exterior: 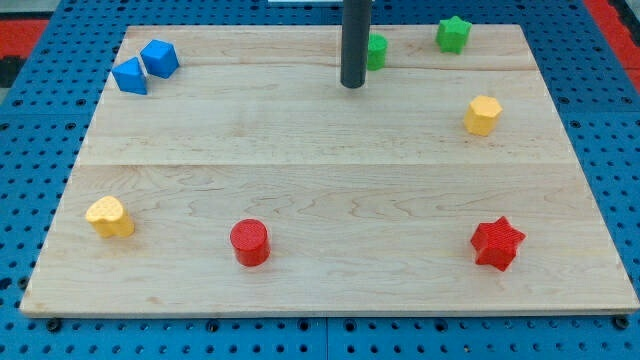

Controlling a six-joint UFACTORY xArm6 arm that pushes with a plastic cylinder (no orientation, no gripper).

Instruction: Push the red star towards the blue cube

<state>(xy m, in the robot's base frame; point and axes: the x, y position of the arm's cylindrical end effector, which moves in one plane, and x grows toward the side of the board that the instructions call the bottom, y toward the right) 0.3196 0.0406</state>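
The tabletop (pixel 320 180) is a pale wooden board of glued planks with fine grain, lying on a blue perforated base. My tip (pixel 351 86) is the blunt lower end of a smooth, dark, round rod that comes down near the middle of the tabletop's top edge. The tool is only this rod: it has no jaws, so it neither opens nor closes and grips nothing.

The red star (pixel 497 243) sits near the bottom right corner. It is a chunky, matte block with short points spread about evenly, so it has no clear long axis; one point faces roughly towards the top edge. My tip is well apart from it, far up and to its left.

The blue cube (pixel 160 58) lies near the top left corner, turned so a corner faces the bottom edge. A second blue block (pixel 130 76), wedge-like in shape, touches or almost touches it on the left.

A green block (pixel 376 51) is just to the right of the rod, partly hidden by it. A green star (pixel 452 34) rests by the top edge further right. A yellow hexagonal block (pixel 482 114) stands near the right edge. A yellow heart (pixel 109 216) lies by the left edge, and a red cylinder (pixel 249 242) stands upright near the bottom edge.
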